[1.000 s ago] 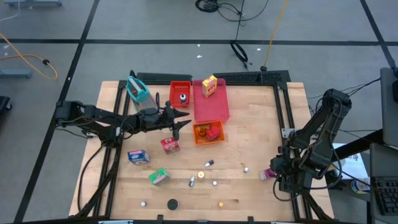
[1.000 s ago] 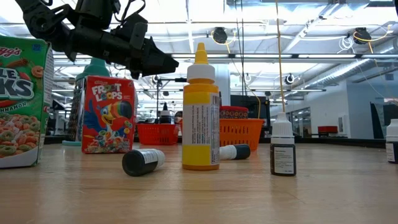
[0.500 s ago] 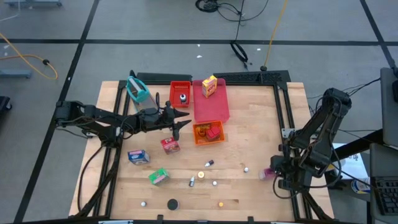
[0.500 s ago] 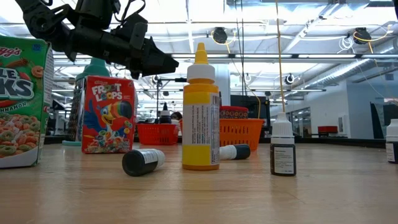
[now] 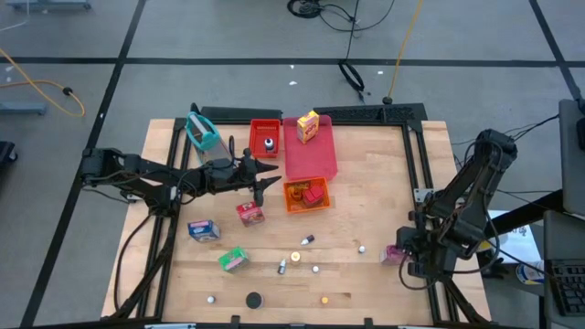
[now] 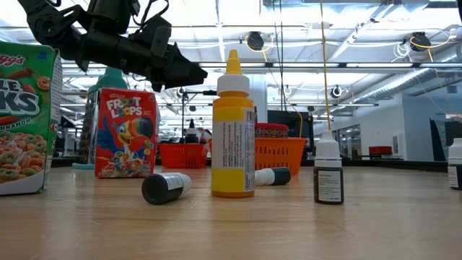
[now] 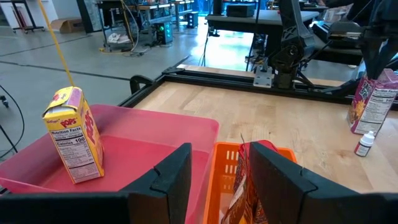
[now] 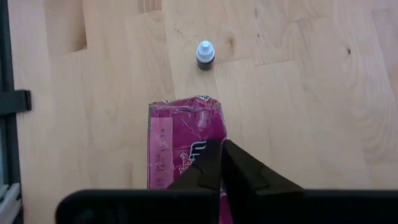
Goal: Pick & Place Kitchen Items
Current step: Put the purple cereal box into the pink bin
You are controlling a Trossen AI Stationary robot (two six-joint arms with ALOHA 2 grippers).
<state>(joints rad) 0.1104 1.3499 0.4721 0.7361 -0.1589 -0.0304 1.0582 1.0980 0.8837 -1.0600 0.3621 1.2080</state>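
**Right jaws closed over pink box at the worktop's right edge**

The pink box [image 8: 184,144] stood upright by the worktop's [image 5: 366,183] right edge, its long axis in line with the right gripper [image 8: 222,163]. Its near end was hidden beneath the fingers. Those jaws were closed together on top of the box; whether they pinched it could not be told. The left gripper [image 7: 214,169] hovered over the orange tray [image 7: 219,180], jaws partly open, a red packet [image 7: 249,180] beyond them.
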